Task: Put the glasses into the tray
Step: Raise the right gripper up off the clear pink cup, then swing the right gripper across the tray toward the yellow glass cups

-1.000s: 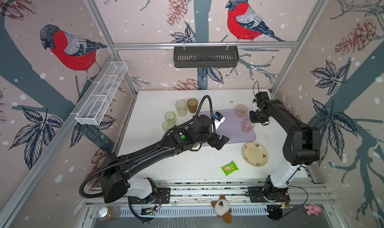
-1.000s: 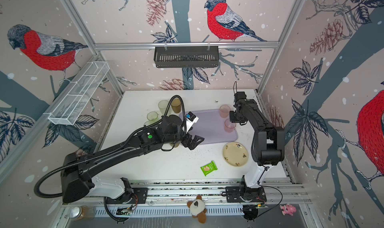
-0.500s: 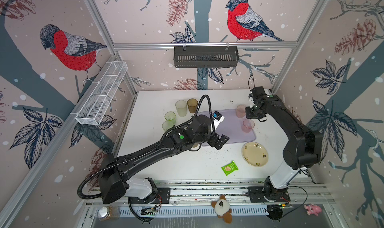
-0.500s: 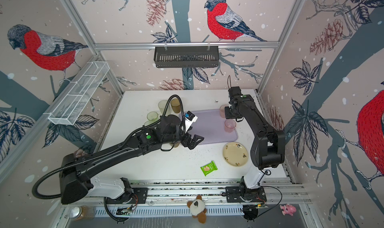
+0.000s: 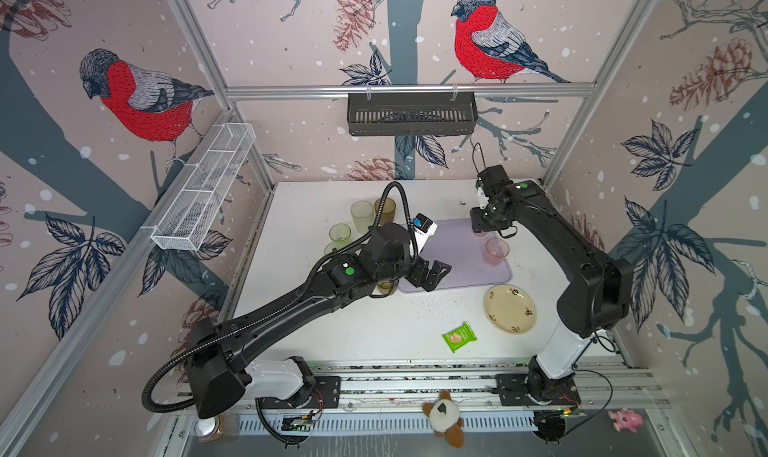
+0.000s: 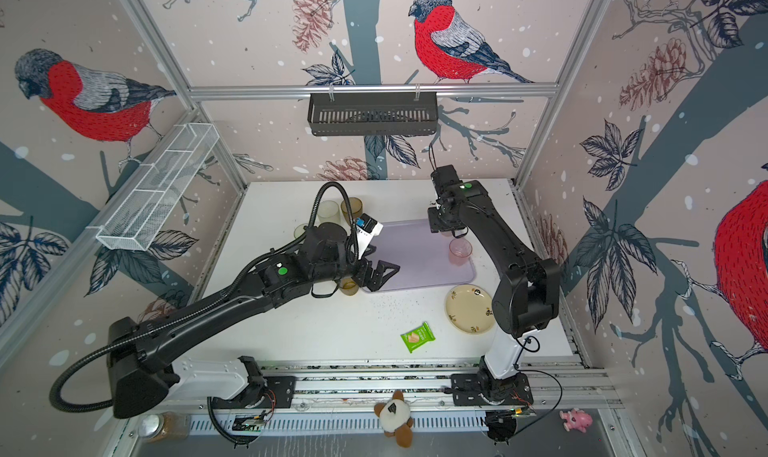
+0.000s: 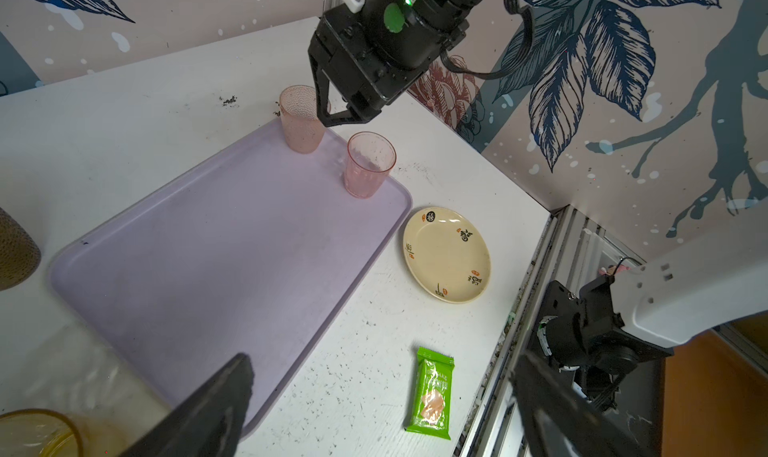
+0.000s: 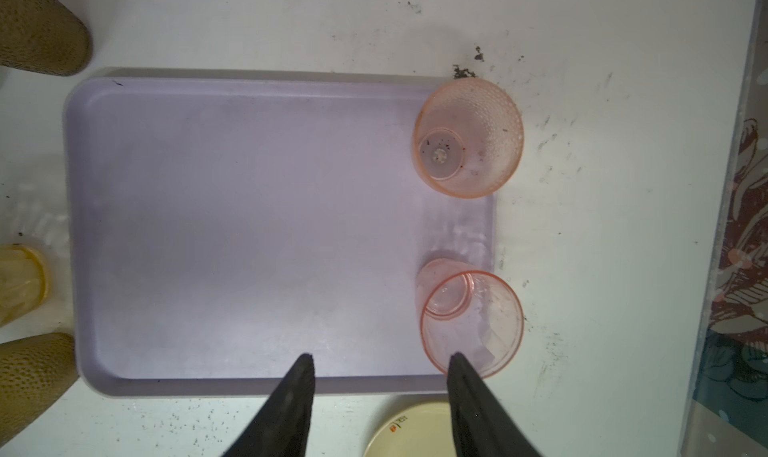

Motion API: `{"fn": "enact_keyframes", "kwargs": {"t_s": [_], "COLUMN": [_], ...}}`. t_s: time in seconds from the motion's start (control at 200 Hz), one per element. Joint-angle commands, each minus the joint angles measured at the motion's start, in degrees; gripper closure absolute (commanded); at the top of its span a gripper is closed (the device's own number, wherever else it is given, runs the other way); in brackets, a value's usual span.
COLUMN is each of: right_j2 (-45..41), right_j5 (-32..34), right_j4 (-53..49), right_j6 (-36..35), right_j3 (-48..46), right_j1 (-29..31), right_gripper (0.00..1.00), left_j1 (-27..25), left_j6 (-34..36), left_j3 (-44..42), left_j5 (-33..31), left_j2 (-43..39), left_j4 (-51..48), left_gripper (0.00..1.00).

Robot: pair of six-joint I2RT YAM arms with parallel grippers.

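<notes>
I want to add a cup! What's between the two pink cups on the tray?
Only bare tray between the dotted pink cup and the smooth pink cup, shown by the right wrist view.

Pink glass (image 5: 495, 252) stands in lilac tray (image 5: 457, 261), seemingly upright

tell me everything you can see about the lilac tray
The tray is a flat, pale lilac rectangle of matte-looking plastic with rounded corners and a low raised rim, faintly smudged. It lies flat on the white table. A textured pink tumbler and a smooth pink tumbler stand upright on it along one short side. The rest of its surface is bare.
</notes>
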Motion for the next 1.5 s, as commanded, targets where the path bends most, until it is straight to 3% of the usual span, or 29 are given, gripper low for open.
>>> {"fn": "enact_keyframes", "kwargs": {"t_s": [0.0,0.375,0.705,1.496], "right_j2": [1.28,5.15,10.43,14.67], "right_j5": [0.11,-0.54,-3.19,-12.13], "right_j4": [-1.78,-1.77,-1.23,2.72], "right_j6": [1.64,4.55,6.54,7.65], "right_j3": [2.17,6.54,11.88,9.82], "right_j1": [1.88,9.08,15.75,25.58], "right_gripper": [0.46,0.44,0.42,0.4], "left_j1": [0.81,5.36,14.22,24.68], "left_j6": [-2.02,-5.9,-12.74,-12.38], "left_j3": [0.08,-3.34,-8.47,-18.58], "left_j5": [0.86,1.14,3.36,3.55], "left_j2": [-1.3,-6.86,-11.82,-22.86], "left_j4": [-0.05,-3.37,-4.9,-11.18], "left_gripper": [0.03,0.03,0.03,0.04]}}
